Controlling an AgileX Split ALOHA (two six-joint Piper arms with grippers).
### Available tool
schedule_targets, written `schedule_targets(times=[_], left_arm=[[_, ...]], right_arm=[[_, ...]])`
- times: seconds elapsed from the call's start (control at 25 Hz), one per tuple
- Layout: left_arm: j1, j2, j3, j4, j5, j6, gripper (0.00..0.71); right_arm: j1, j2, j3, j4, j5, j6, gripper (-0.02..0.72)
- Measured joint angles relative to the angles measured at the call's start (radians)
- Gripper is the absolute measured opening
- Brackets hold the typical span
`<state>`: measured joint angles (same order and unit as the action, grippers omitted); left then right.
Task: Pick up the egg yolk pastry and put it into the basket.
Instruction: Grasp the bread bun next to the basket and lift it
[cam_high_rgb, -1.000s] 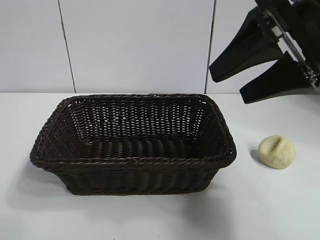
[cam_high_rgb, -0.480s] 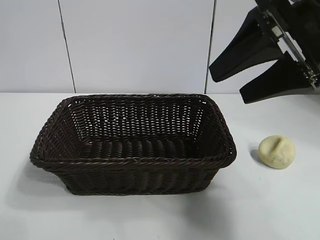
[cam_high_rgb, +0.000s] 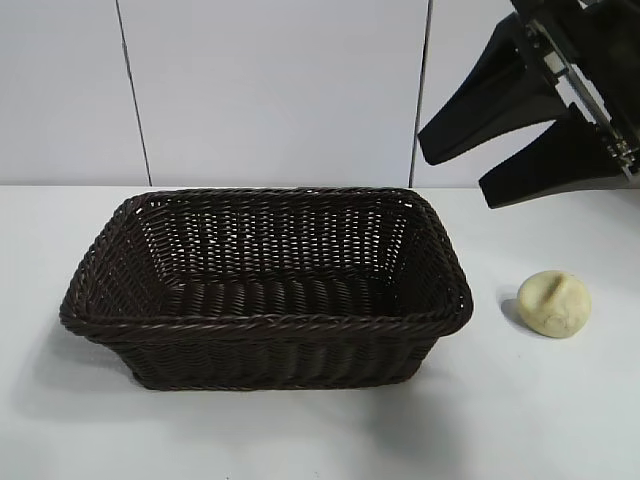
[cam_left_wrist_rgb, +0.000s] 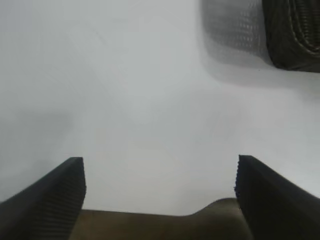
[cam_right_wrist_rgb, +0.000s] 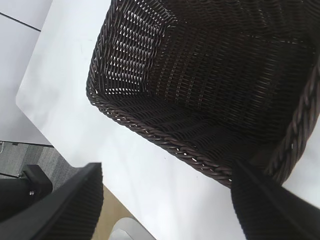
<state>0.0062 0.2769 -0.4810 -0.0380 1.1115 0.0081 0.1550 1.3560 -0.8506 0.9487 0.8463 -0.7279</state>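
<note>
The egg yolk pastry (cam_high_rgb: 554, 303), a pale yellow lump with a crease on top, lies on the white table to the right of the basket (cam_high_rgb: 270, 322), a short gap away. The dark woven basket is empty. My right gripper (cam_high_rgb: 458, 172) hangs open and empty in the air above the basket's right end. In the right wrist view it (cam_right_wrist_rgb: 166, 170) looks down on the basket's rim (cam_right_wrist_rgb: 150, 132); the pastry is out of that view. My left gripper (cam_left_wrist_rgb: 159, 167) is open over bare table, with a corner of the basket (cam_left_wrist_rgb: 295, 35) ahead. It is outside the exterior view.
The white table (cam_high_rgb: 540, 420) runs all round the basket. A pale panelled wall (cam_high_rgb: 270, 90) stands behind it. In the right wrist view the table's edge (cam_right_wrist_rgb: 75, 135) drops to a grey floor, where a dark fixture (cam_right_wrist_rgb: 27, 187) stands.
</note>
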Motion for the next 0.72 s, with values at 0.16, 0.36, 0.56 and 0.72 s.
schedule_targets(times=[0.16,0.36,0.56,0.72], left_arm=[[0.0,-0.123,0.0,0.0,0.001,0.0,0.596],[0.0,-0.257,0.0,0.0,0.009,0.0,0.596],[-0.003,-0.289,0.0,0.0,0.013,0.0,0.596],[-0.007,-0.289,0.0,-0.004,0.013,0.0,0.596]], right_arm=[[0.0,0.0,0.0,0.0,0.0,0.002,0.519],[0.0,0.0,0.0,0.0,0.004,0.031,0.519],[0.0,0.0,-0.003,-0.004,0.011,0.08,0.519],[0.0,0.009,-0.039,-0.057,0.019,0.155,0.519]])
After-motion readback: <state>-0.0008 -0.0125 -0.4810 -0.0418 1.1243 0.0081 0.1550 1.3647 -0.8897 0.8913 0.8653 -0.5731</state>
